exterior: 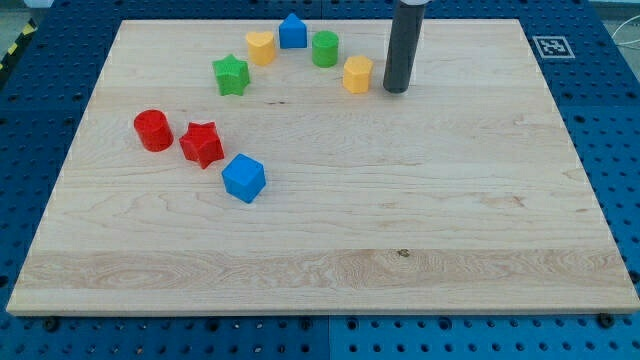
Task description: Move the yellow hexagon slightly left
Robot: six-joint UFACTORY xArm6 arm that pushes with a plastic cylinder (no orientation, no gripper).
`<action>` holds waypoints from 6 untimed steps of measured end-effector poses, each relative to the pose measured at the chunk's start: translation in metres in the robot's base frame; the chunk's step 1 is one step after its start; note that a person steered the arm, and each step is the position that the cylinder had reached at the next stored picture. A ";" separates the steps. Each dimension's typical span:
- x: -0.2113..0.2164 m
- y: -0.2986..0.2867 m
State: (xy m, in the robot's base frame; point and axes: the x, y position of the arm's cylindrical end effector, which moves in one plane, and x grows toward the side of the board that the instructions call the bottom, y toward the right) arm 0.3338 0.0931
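Observation:
The yellow hexagon [357, 74] sits near the view's top, a little right of centre, on the wooden board [420, 210]. My tip [396, 90] rests on the board just to the hexagon's right, a small gap apart from it. The dark rod rises straight up out of the view's top. To the hexagon's upper left stands a green cylinder [324, 48].
An arc of blocks runs left from the hexagon: green cylinder, blue house-shaped block [292, 31], yellow heart-shaped block [261, 46], green star [231, 75]. Lower left lie a red cylinder [153, 130], a red star [202, 144] and a blue cube [243, 178].

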 end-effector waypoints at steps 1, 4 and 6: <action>0.000 -0.001; 0.000 -0.021; -0.005 -0.019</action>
